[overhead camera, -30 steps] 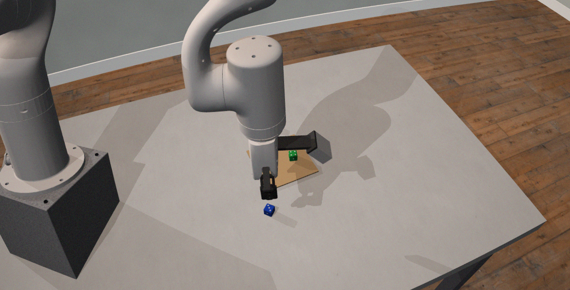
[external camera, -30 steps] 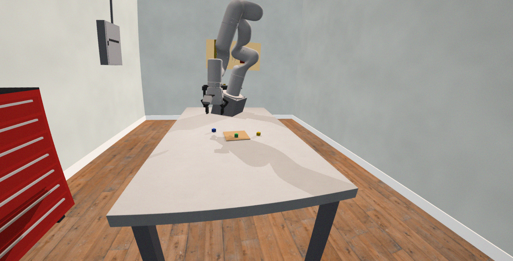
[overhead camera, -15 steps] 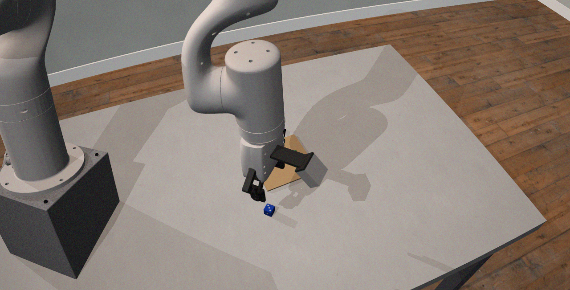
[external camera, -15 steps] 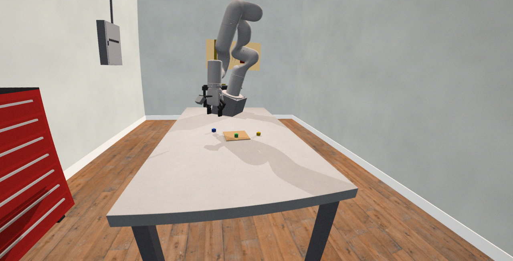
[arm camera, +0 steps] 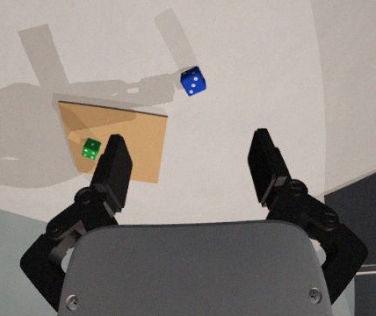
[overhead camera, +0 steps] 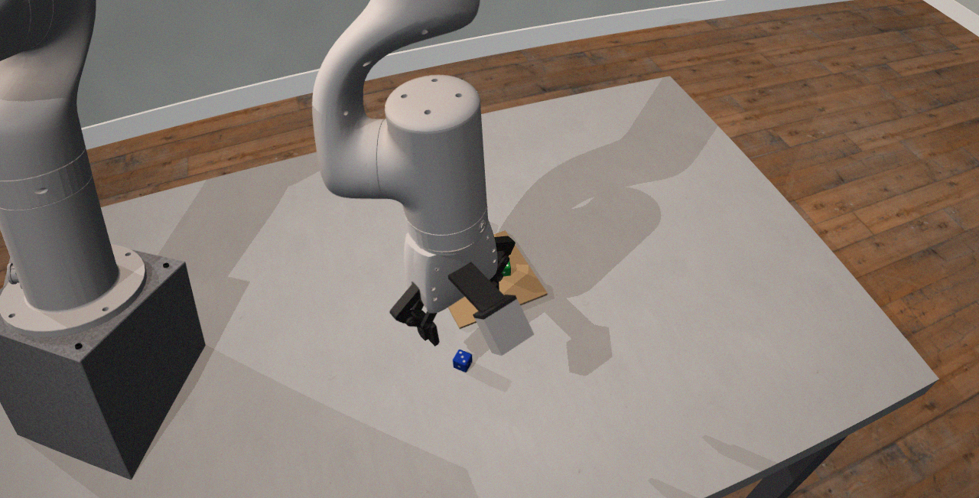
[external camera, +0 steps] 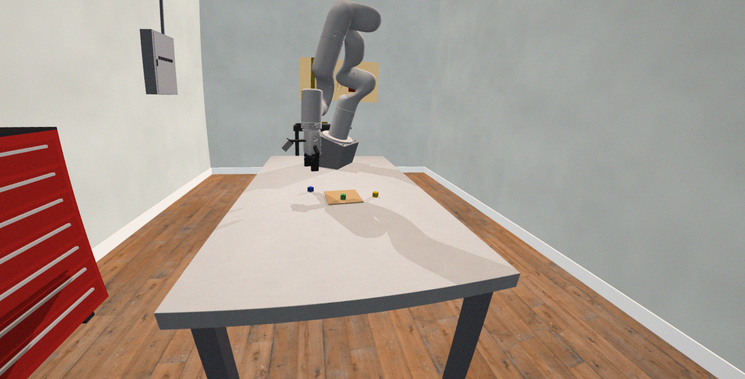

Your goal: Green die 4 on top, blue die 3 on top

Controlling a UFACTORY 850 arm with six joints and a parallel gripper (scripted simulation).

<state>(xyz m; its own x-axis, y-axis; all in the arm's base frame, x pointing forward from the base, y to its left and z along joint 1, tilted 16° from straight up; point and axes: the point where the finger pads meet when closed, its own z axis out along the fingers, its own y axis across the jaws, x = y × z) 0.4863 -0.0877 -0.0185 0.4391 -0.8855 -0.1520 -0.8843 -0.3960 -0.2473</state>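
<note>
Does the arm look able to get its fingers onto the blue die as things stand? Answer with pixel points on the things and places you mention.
Probably yes: the black fingers are open and nothing appears to stand around the blue cubic die (overhead camera: 462, 360) (external camera: 310, 189) (arm camera: 193, 81).

A smooth, pale grey robot arm (overhead camera: 437, 159) (external camera: 333, 43) has rounded, tube-like segments. Beyond its black, hinged fingers (overhead camera: 430, 330) (external camera: 314, 164), toward the wrist, a dark grey plate (arm camera: 192, 268) bears two silver screws (arm camera: 72, 302).

Green die (overhead camera: 506, 268) (external camera: 342, 197) (arm camera: 91, 148) on mat (overhead camera: 535, 294) (external camera: 356, 194) (arm camera: 148, 149), blue die (overhead camera: 462, 360) (external camera: 310, 189) (arm camera: 193, 81) off

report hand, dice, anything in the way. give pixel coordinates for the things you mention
Hand (overhead camera: 472, 289) (external camera: 312, 168) (arm camera: 189, 146) open, nothing held. Green die (overhead camera: 506, 268) (external camera: 342, 197) (arm camera: 91, 148) on mat (overhead camera: 530, 288) (external camera: 352, 199) (arm camera: 148, 145), blue (overhead camera: 462, 360) (external camera: 310, 189) (arm camera: 192, 81) off it. Nothing seen atop either.
</note>
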